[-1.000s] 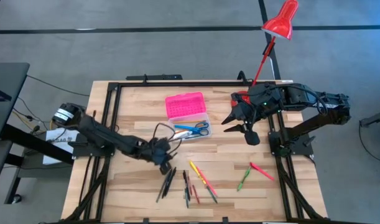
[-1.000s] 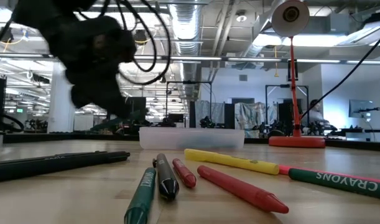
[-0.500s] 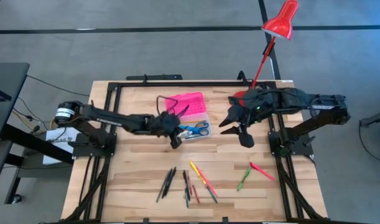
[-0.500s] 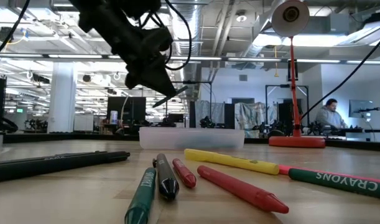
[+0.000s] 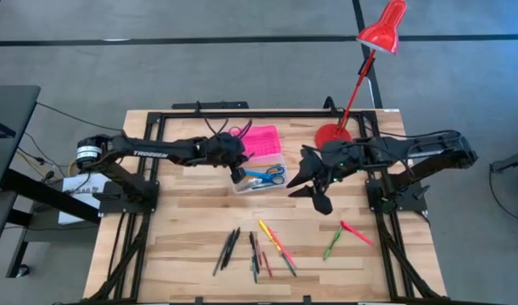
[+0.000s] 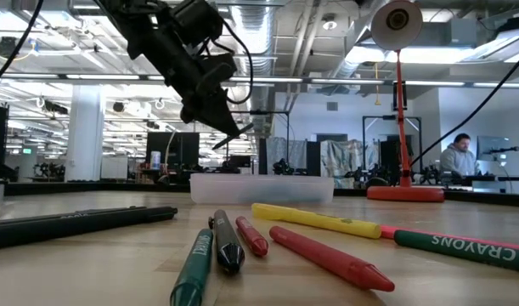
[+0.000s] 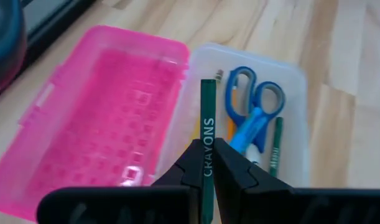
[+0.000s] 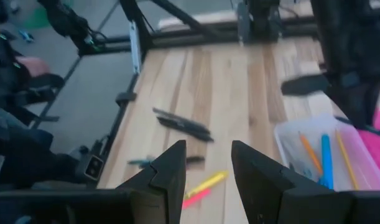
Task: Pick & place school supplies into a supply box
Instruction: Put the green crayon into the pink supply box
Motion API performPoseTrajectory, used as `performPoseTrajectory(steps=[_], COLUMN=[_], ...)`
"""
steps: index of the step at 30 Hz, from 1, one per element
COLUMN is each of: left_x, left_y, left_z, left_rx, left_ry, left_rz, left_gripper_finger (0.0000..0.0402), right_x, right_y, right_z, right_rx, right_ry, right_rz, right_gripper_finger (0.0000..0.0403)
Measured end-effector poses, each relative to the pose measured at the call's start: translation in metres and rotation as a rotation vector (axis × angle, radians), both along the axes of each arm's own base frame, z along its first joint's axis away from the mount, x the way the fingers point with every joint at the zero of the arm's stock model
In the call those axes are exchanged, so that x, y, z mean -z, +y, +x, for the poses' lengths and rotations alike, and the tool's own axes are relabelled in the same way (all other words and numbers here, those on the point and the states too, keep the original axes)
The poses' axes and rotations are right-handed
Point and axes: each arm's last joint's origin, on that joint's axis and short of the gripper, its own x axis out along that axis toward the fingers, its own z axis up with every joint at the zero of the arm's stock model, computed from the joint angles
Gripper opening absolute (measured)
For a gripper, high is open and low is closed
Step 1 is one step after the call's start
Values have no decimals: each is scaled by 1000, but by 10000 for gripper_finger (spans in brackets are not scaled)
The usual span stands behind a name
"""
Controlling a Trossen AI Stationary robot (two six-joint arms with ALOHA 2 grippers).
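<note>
Wooden table (image 5: 191, 229) holds our pink-lidded box (image 5: 257, 157); above it the left gripper (image 7: 205, 163) clenches a green crayon (image 7: 207, 140) (slanted), the right gripper (image 5: 312, 188) gaping beside it.

The left gripper (image 5: 236, 175) is hanging over the open supply box (image 5: 260, 176), blocking its near-left side. Bare desk (image 5: 191, 216) is lying free between box and scattered pens (image 5: 227, 249). The right gripper (image 5: 312, 188) is crowding the box's right.
</note>
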Motion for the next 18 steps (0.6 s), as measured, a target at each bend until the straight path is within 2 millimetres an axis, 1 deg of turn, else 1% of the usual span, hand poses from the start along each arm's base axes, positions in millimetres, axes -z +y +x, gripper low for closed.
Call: performPoseTrajectory(steps=[6,12,16,18], left_x=[-1,-3,3,10], left_y=[14,23,26,28], left_z=[-3,-4,-2,5], left_rx=[22,25,36,54], left_ry=[1,-11,3,-5], left_rz=[31,61,77,80], left_gripper_finger=[7,7,7,7], right_x=[-5,-6,-7,-7], right_y=[1,0,-1,-1], right_z=[3,4,4,4], right_rx=[22,76,99,105], right_ry=[-63,-76,-79,-77], right_rz=[2,-6,-6,-2], right_gripper_finger=[121,120,120,120])
